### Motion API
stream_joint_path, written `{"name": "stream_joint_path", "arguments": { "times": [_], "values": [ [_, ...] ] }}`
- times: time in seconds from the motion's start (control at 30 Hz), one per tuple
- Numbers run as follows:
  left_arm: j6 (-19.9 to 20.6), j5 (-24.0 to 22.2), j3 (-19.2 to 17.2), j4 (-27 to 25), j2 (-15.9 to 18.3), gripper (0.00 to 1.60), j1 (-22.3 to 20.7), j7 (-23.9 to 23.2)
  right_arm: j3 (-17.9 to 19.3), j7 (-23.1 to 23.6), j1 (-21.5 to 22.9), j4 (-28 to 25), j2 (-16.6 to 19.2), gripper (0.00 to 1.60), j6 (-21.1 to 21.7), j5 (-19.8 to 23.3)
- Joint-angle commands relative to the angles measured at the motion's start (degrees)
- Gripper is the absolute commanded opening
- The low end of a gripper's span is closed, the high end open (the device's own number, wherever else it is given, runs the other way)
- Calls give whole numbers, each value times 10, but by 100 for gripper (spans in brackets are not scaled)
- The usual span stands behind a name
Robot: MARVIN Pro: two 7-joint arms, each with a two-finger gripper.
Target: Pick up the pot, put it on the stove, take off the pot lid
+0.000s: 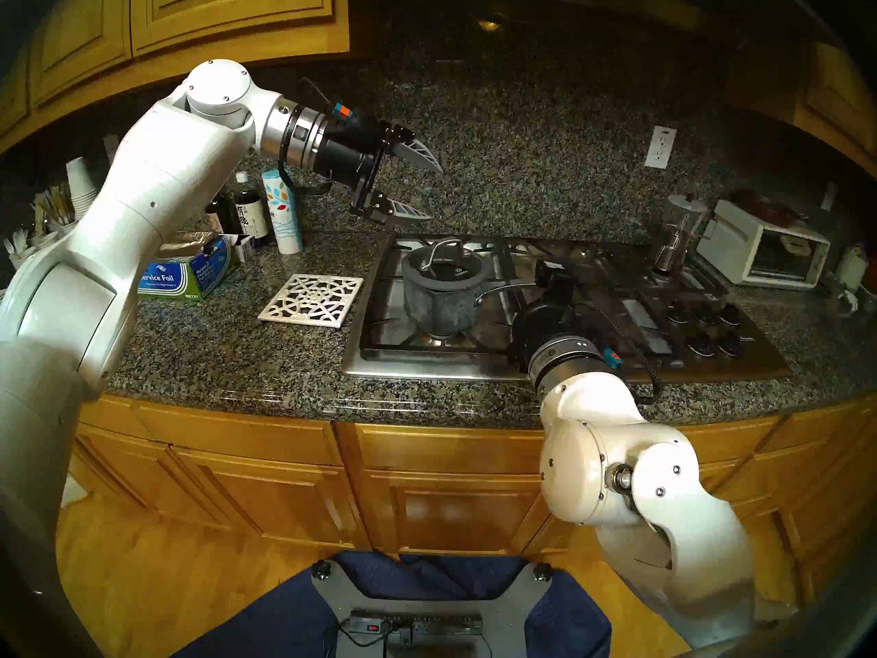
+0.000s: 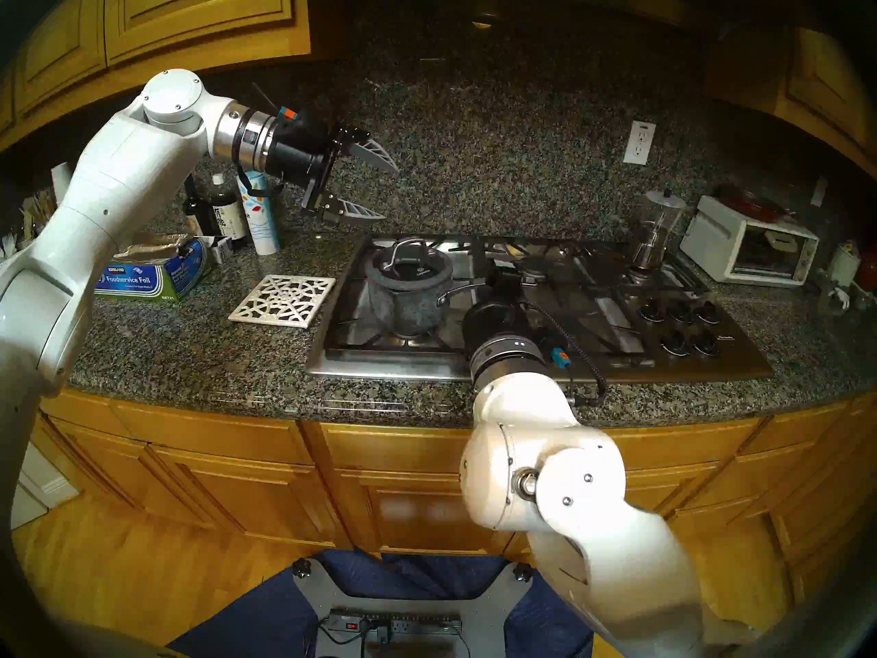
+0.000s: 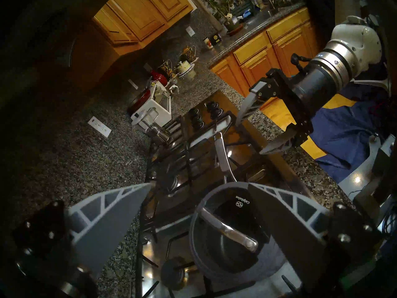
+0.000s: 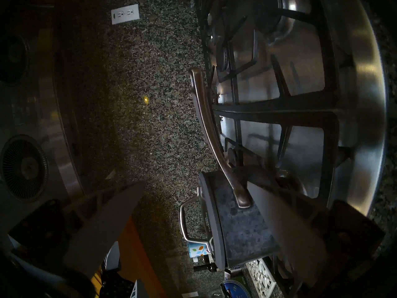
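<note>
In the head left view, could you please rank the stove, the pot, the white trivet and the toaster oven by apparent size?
1. stove
2. toaster oven, though it sits near the curved edge
3. pot
4. white trivet

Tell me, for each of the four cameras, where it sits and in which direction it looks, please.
Head stereo left: up on the head, looking down at the stove; both arms show, the left gripper open.
Head stereo right: beside it, nearly the same view.
Left wrist: above the pot lid, looking down across the cooktop; its own fingers and the right gripper, open, show.
Right wrist: turned on its side, level with the pot; own fingers show.
Shared: both wrist views see the pot's handle.
</note>
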Motion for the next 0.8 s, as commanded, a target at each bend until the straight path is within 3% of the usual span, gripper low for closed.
{"name": "stream_joint_path", "arguments": {
  "times": [0.0,0.13,0.43,0.77],
  "values": [
    [-5,-17,-4,-1,-5,160,-37,2,2,9,11,-16,-1,160,0,-9],
    [-6,-20,0,2,-5,160,-39,2,2,9,11,-16,-1,160,0,-10],
    [64,-41,46,-30,-1,160,-55,2,2,9,11,-16,-1,160,0,-9],
    [106,-25,73,5,-33,160,-80,2,2,9,11,-16,-1,160,0,-9]
  ]
}}
